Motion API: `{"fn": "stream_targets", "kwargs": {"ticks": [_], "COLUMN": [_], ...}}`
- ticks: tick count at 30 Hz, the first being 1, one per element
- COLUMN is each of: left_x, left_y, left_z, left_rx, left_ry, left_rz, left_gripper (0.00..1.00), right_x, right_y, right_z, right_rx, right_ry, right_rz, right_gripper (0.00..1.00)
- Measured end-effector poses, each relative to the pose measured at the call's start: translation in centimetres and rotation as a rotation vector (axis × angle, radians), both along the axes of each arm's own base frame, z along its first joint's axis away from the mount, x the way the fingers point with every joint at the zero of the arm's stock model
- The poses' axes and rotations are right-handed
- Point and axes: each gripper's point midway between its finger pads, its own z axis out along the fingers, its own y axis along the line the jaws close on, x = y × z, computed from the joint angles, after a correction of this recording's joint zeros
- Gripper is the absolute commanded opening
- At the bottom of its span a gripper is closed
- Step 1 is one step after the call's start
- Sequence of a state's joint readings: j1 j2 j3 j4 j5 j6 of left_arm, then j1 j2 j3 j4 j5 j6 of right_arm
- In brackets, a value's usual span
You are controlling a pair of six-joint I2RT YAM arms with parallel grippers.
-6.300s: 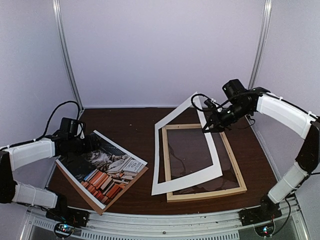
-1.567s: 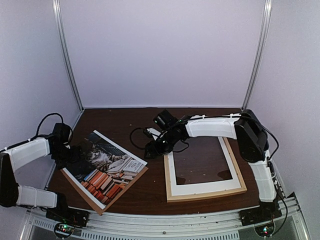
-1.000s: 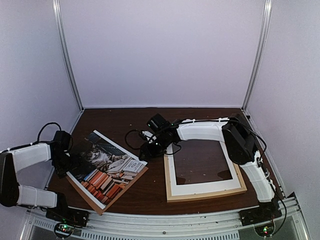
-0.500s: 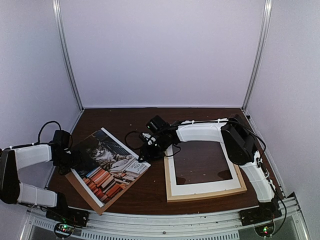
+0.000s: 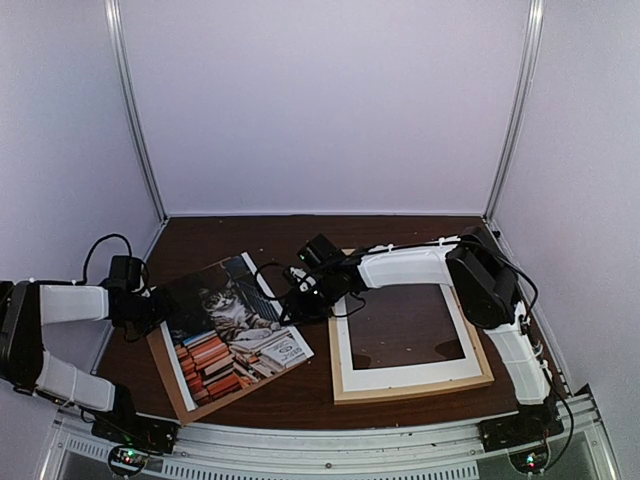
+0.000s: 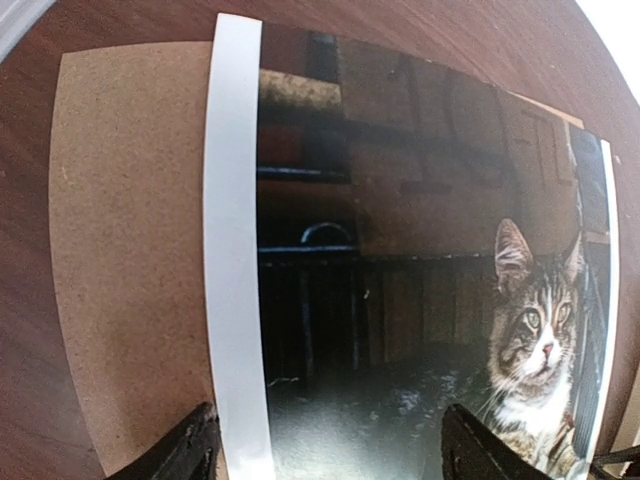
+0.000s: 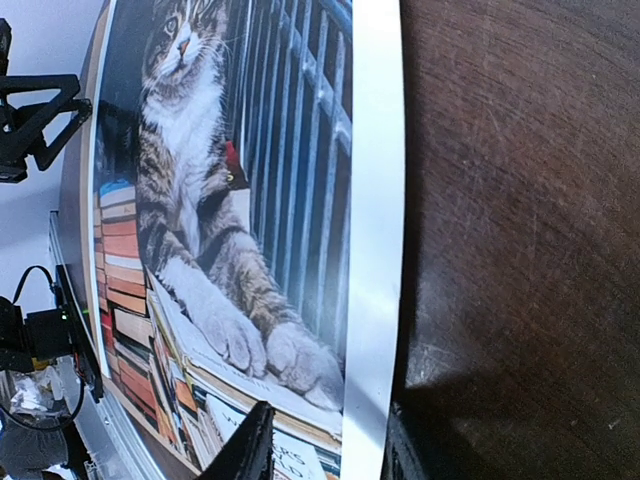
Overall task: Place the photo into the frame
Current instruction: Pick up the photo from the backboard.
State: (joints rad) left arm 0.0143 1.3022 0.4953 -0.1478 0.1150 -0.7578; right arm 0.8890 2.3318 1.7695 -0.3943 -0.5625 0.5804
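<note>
Item: rectangular paper cat-and-books photo (image 5: 232,327), lower left of the overhead view, on brown backing board (image 6: 120,250).

Right jaws (image 7: 325,445) straddle its white border; left jaws (image 6: 325,455) agape, holding nothing.

Risk: dragging creases it.

Change: photo has rotated toward light wooden frame (image 5: 482,372).

text: none legible | photo (image 5: 235,328): book print too small to make out

You have one photo (image 5: 232,322), one brown backing board (image 5: 172,362), one wooden frame (image 5: 484,368), one white mat border (image 5: 406,379) and two arms on the counter (image 5: 230,240).
</note>
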Motion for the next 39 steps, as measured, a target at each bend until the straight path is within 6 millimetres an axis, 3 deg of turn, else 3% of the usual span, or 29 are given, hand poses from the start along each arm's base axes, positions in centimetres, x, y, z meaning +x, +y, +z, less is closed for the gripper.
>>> {"fn": "stream_targets", "kwargs": {"ticks": [10, 39], "left_x": [0.7, 1.3], "left_y": [-1.2, -1.5], "left_z": [0.1, 0.3], "left_rx": [-0.055, -0.072], "left_ry": [-0.03, -0.065], "left_rz": [-0.04, -0.056], "left_gripper": [0.75, 0.75], "right_x": [-0.1, -0.4], "right_y": [-0.7, -1.6], "right_z": [-0.2, -0.5], "right_rx": [-0.002, 0.047], "right_ry": [0.028, 0.108], "right_rz": [-0.036, -0.13], "right_gripper": [0.32, 0.18]}}
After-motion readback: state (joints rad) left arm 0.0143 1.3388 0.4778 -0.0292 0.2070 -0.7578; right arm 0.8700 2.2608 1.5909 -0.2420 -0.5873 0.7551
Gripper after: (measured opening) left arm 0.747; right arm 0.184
